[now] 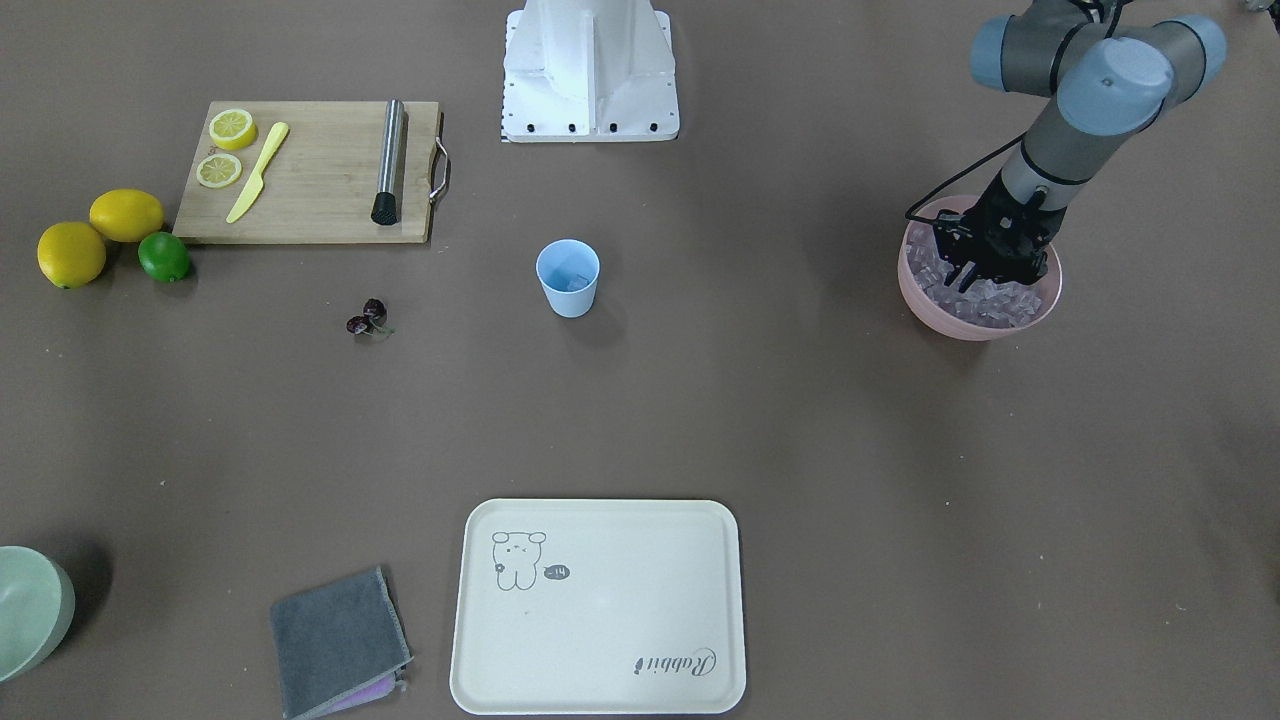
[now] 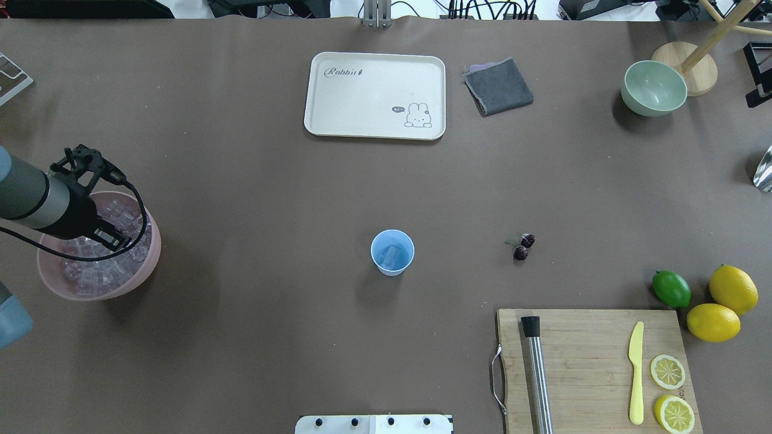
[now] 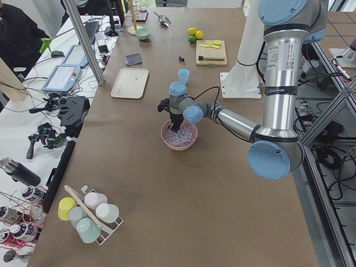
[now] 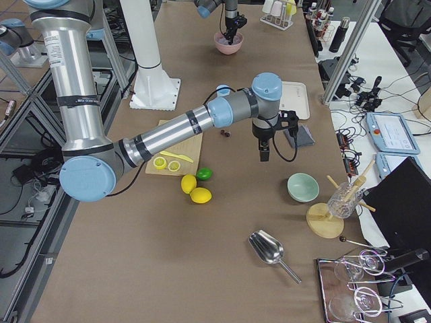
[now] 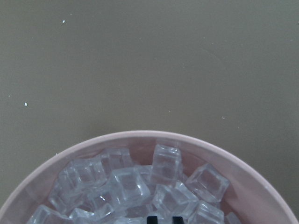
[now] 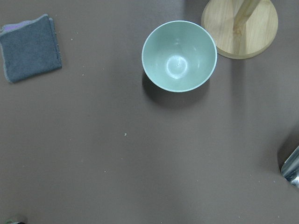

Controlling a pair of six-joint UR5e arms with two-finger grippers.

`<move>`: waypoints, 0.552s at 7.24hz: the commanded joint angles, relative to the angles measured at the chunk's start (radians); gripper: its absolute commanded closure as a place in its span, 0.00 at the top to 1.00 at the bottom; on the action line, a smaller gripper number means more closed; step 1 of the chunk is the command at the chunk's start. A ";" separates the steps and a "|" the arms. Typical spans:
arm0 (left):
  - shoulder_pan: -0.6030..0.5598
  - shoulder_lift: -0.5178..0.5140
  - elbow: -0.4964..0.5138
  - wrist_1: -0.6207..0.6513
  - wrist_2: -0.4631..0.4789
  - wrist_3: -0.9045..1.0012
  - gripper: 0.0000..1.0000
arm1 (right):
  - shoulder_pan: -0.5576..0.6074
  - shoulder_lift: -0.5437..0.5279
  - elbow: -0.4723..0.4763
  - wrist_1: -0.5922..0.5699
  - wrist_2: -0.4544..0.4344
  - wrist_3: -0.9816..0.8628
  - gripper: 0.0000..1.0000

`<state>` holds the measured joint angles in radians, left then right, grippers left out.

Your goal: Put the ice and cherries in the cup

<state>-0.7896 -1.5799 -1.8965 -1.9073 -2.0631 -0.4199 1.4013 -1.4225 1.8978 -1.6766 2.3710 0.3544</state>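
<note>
Looking first at the left gripper [image 1: 978, 272], we find it down inside the pink bowl [image 1: 975, 330], its tips among the ice [image 5: 140, 186] heaped there. The left wrist view shows two black fingertips [image 5: 152, 220] close together with a narrow gap, and we cannot tell whether a cube sits between them, but they are not closed. That bowl stands well apart from the cup [image 1: 568, 295], off to the robot's left of it. The cup stands upright on the table in front of the robot's base, and we see at least one clear cube lying in its bottom. The cherries [image 1: 367, 318] lie on the table to the robot's right of the cup, near it but not touching. The right gripper [image 4: 263, 153] hangs above the table well to the right of the cup and farther from the robot. We see it only in the exterior right view and cannot tell how its jaws stand. Its wrist camera looks down on a green bowl [image 6: 180, 56] and a grey cloth [image 6: 30, 46]. A cream tray [image 2: 362, 102] lies beyond the cup, and a cutting board [image 2: 591, 349] lies to the cup's right, nearer the robot.
</note>
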 commanded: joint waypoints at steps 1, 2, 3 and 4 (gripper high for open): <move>-0.060 0.038 -0.098 0.001 -0.084 0.012 0.98 | 0.001 -0.001 0.003 0.000 -0.001 0.000 1.00; -0.062 0.038 -0.098 0.001 -0.084 0.012 0.98 | 0.002 -0.003 0.004 0.000 -0.001 0.000 1.00; -0.074 0.038 -0.105 0.001 -0.086 0.012 0.98 | 0.017 -0.004 0.007 0.000 0.007 -0.002 1.00; -0.112 0.038 -0.122 0.001 -0.088 0.012 0.98 | 0.019 -0.012 0.012 0.000 0.008 -0.002 1.00</move>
<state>-0.7900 -1.5801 -1.8969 -1.9074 -2.0630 -0.4198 1.4136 -1.4274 1.9048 -1.6766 2.3753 0.3534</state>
